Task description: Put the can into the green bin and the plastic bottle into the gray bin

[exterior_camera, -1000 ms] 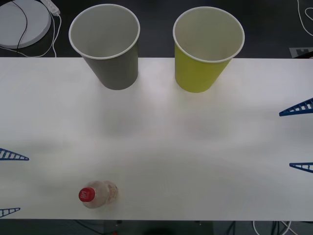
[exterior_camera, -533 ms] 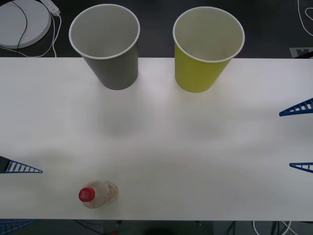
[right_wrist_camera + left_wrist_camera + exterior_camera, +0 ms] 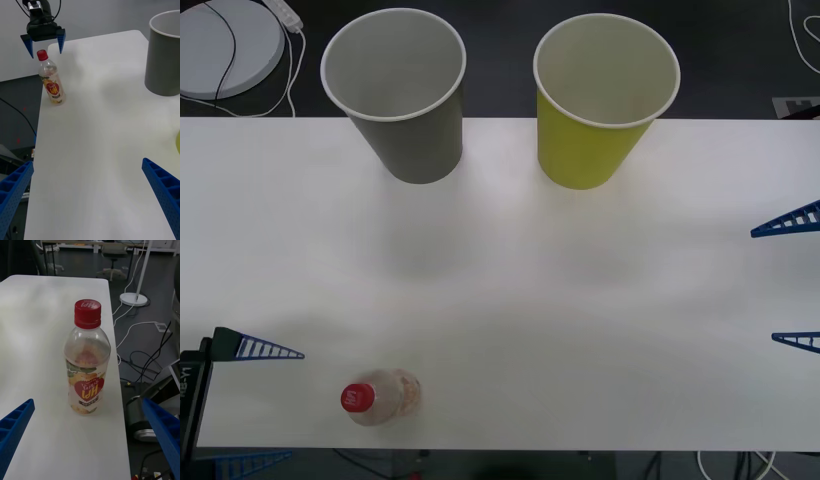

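Note:
The plastic bottle (image 3: 380, 397), clear with a red cap, stands upright near the table's front left edge. My left gripper (image 3: 295, 405) is open just left of it, level with it, and its blue fingers (image 3: 15, 423) are still short of the bottle (image 3: 87, 363). The gray bin (image 3: 395, 95) stands at the back left and the green bin (image 3: 605, 100) at the back right, both upright. At the table's right edge my right gripper (image 3: 765, 286) hangs open and holds nothing. The right wrist view also has the bottle (image 3: 52, 84) and the left gripper (image 3: 44, 52). The can is out of view.
The bottle stands close to the table's front edge (image 3: 500, 447). A white round base (image 3: 225, 45) with cables lies on the floor beyond the back left corner. Bare tabletop (image 3: 510, 300) stretches between the bottle and the bins.
My left gripper has slid rightward along the front edge, closing in on the bottle. The right gripper, the bottle and both bins have stayed put.

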{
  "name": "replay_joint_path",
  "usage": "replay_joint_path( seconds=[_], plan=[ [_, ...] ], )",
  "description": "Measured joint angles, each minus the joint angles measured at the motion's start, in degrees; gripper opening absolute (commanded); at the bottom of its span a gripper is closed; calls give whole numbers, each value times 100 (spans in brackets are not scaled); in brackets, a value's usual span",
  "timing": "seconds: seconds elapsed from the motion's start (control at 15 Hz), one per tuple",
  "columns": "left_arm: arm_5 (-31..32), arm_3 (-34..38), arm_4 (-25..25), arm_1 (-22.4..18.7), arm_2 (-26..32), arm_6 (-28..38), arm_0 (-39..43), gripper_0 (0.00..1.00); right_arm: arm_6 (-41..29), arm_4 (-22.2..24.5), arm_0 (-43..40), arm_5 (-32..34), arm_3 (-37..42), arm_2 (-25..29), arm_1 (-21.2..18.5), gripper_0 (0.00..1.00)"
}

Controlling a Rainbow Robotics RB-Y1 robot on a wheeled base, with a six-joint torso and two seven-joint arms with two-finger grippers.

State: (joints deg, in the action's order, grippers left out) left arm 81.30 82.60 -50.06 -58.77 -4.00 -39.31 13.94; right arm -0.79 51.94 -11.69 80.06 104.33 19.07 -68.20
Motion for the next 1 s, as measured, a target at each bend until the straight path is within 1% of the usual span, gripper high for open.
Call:
replay_joint_path(
  seconds=[0.4, 0.53, 1.0],
  plan=[
    [-340, 65, 175, 17, -503, -32, -203, 100, 0, 0, 0, 0, 0, 0, 0, 100],
    [-396, 87, 180, 156, -531, -29, -239, 100, 0, 0, 0, 0, 0, 0, 0, 100],
    [-421, 89, -108, 717, -532, 11, -263, 100, 0, 0, 0, 0, 0, 0, 0, 100]
  ],
)
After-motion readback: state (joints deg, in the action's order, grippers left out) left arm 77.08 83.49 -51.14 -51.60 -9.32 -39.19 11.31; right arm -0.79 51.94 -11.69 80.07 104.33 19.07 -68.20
